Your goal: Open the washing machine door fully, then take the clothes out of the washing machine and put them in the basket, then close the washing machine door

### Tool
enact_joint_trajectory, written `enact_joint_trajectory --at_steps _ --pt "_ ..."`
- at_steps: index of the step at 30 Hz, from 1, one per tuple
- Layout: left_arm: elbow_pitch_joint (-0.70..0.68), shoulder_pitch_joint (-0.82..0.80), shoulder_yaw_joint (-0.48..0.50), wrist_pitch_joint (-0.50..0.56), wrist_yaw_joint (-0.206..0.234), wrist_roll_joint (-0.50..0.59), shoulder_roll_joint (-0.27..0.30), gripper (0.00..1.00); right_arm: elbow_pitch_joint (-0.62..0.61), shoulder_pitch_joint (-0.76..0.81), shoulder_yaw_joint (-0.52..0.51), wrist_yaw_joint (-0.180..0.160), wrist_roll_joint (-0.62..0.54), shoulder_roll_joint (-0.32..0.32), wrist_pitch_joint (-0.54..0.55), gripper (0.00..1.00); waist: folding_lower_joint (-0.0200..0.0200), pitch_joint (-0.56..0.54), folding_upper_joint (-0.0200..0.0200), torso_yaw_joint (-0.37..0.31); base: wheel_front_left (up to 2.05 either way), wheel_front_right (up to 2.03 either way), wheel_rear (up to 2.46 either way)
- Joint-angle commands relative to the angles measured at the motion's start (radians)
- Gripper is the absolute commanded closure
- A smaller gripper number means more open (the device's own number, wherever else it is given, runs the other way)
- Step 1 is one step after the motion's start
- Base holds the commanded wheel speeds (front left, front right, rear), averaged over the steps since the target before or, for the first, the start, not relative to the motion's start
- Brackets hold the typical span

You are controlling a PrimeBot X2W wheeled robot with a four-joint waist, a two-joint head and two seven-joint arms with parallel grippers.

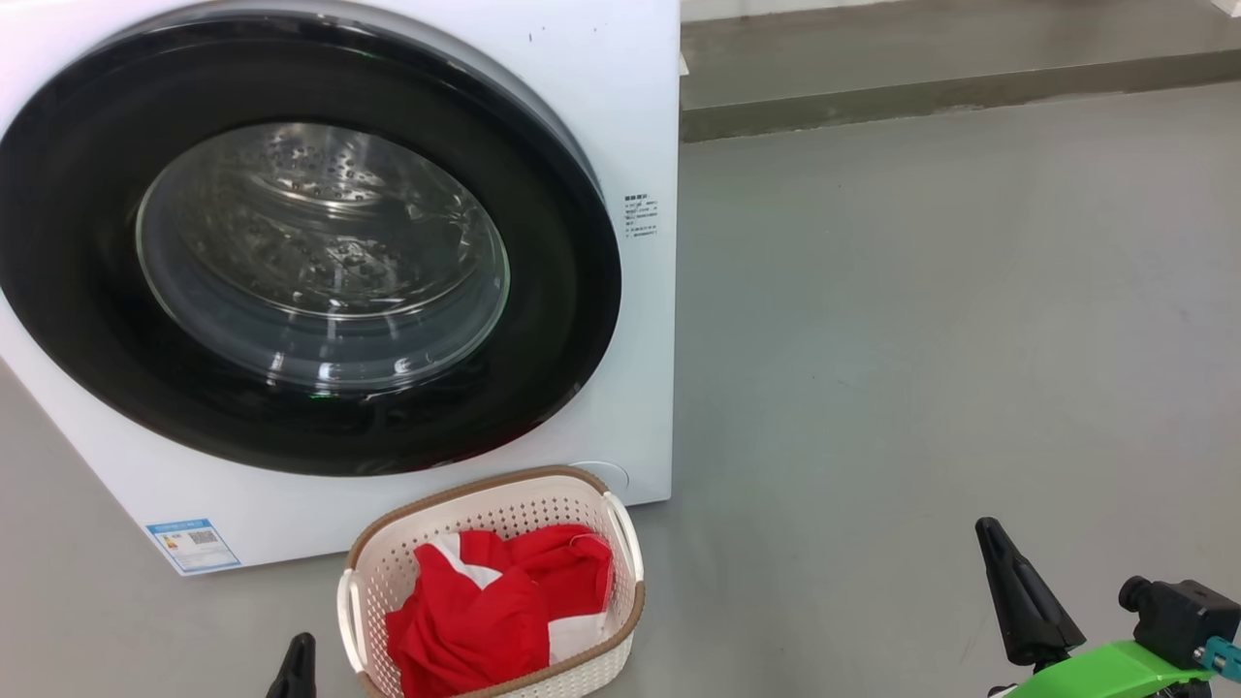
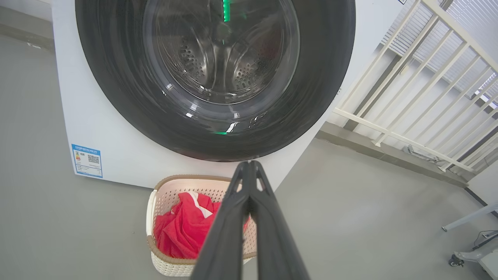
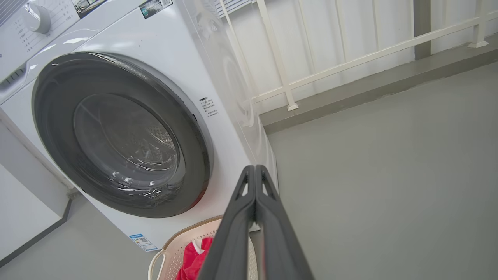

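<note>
From the head view, the washing machine door (image 1: 87,320) sits flush against the front of the washing machine (image 1: 620,116), and the drum behind its glass looks bare. The basket (image 1: 456,490) stands on the floor just in front of the machine, below the door, with the red-and-white clothes (image 1: 485,601) heaped inside it. The left end effector (image 1: 302,642) shows as a dark tip just beside the basket's left side. The right end effector (image 1: 989,533) is well apart to the right, over bare floor.

In the left wrist view, the left end effector (image 2: 249,165) has its fingers pressed together and pinches nothing. It points toward the lower rim of the door. The clothes fill much of the basket, and no fabric is visible through the glass.

In the right wrist view, the right end effector (image 3: 255,169) is likewise pressed together and empty, and the door appears shut.

Judging from this, all three steps look done, with nothing obvious left.
</note>
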Motion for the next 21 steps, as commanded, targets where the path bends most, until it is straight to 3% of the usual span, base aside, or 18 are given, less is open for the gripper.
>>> enact_joint_trajectory --at_steps 1,21 --pt "-0.019 -0.051 0.013 0.004 -0.002 -0.023 0.009 1.0 -0.02 -0.053 -0.006 0.0 0.021 -0.009 0.006 1.0 -0.0001 0.001 0.0 0.0 0.0 0.0 0.0" --pt "-0.007 -0.089 0.023 0.061 -0.003 -0.248 0.007 1.0 -0.006 -0.08 -0.036 -0.001 0.227 0.007 0.064 1.0 -0.0001 0.02 0.0 0.007 0.0 0.0 0.0"
